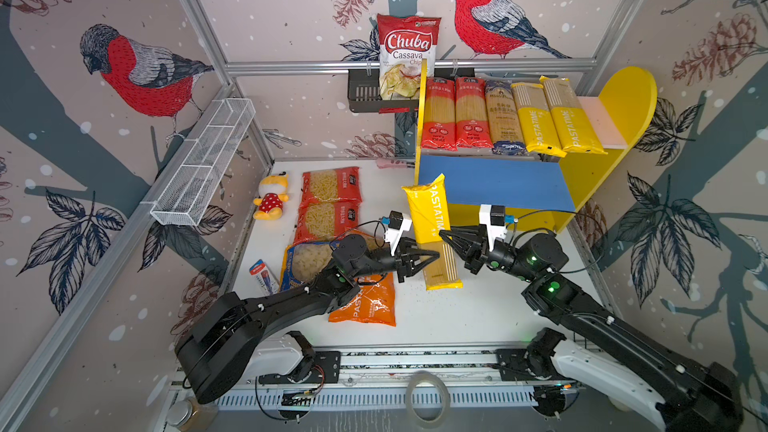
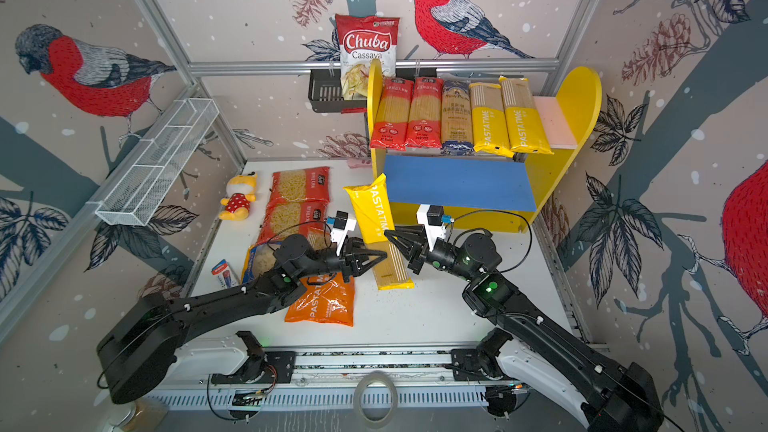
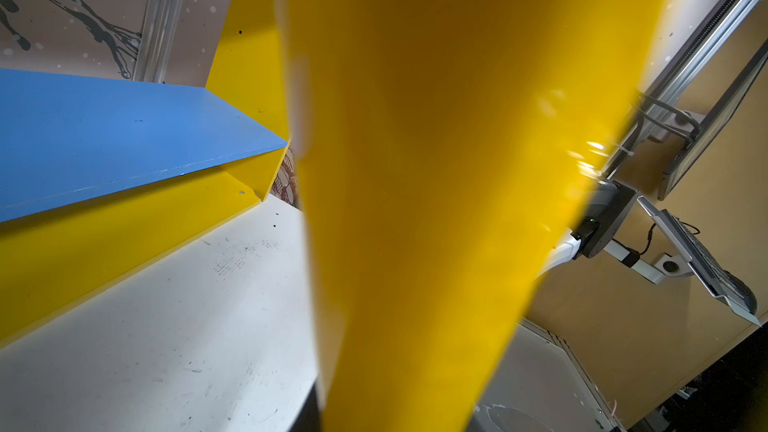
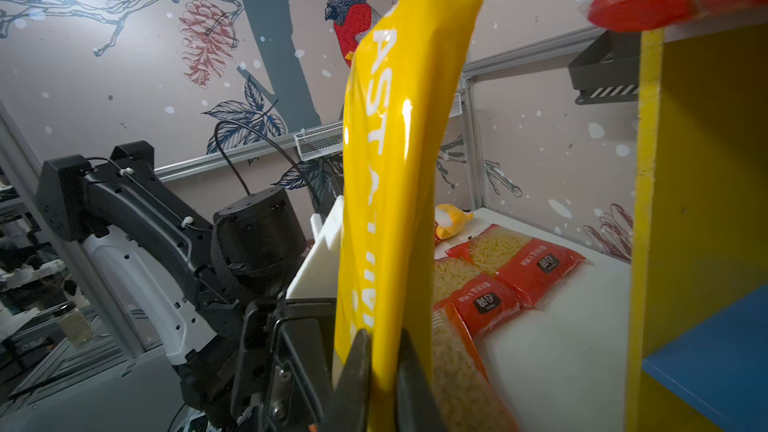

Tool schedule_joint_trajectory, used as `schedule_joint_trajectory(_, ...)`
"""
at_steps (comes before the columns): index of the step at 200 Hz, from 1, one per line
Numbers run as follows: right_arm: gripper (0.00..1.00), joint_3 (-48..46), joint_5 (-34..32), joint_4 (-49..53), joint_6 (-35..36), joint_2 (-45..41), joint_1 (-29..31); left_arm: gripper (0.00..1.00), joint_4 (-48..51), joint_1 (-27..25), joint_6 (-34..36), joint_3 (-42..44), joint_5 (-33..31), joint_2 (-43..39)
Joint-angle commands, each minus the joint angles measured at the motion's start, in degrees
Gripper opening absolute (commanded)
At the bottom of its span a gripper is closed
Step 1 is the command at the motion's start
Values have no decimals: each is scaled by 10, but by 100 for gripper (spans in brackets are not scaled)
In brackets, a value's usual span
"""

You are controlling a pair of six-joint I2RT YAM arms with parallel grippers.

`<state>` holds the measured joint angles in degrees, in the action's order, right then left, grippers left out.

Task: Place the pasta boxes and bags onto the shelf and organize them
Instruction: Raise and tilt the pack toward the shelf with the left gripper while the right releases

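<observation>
We start with the shelf (image 1: 623, 110). Its pink upper board (image 1: 598, 122) carries a row of five long packs (image 1: 503, 118) lying front to back, and its blue lower board (image 1: 494, 189) is bare. The macaroni bags (image 1: 330, 187) lie flat on the table, out in front of the shelf and beyond its end on the left arm's side.

Just in front of that same end of the blue board, the yellow spaghetti pack (image 1: 432, 218) stands nearly upright. Its printed top leans toward the shelf and its clear end hangs above the table.

The pack sits between both pincers. The left gripper (image 1: 432, 255) meets it on the side away from the shelf's middle. The right gripper (image 1: 444, 236) meets it on the side under the blue board.

In the right wrist view, the right gripper's fingers (image 4: 359, 367) press either face of the pack, clamped on it as far as we can see. The left wrist view is filled with yellow wrap, so we cannot tell how the left jaws stand.

We judge the coming move turns on the pack's long axis. It is nearly vertical now and must tip front to back to match the row. The free strip of pink board lies at the right arm's end, so that arm is the nearer one.
</observation>
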<state>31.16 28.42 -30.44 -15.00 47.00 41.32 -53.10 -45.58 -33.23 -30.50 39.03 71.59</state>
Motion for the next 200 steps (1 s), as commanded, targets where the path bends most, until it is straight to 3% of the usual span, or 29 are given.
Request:
schedule_joint_trajectory(1,28,-10,-12,-47,-9,-8,1,12,-35,1,12,-9,-1,-8)
schedule_joint_trajectory(42,57,-55,-80,-37,-34,-53,0,8,-31,2,26,-16,-48,-22)
schedule_joint_trajectory(73,76,-119,-171,-47,-112,-115,-12,8,-28,9,46,-20,-127,-44)
schedule_joint_trajectory(105,79,-204,-192,-104,-232,-148,-18,9,-31,11,71,-32,-224,-69)
schedule_joint_trajectory(129,79,-270,-177,-209,-299,-160,-3,9,-98,10,44,-18,-297,-81)
schedule_joint_trajectory(144,80,-294,-179,-274,-304,-159,22,10,-152,8,20,-6,-326,-80)
schedule_joint_trajectory(164,80,-290,-204,-284,-280,-147,55,10,-173,-5,9,-12,-350,-72)
schedule_joint_trajectory(200,80,-282,-201,-344,-284,-83,62,10,-185,-41,0,-37,-346,-43)
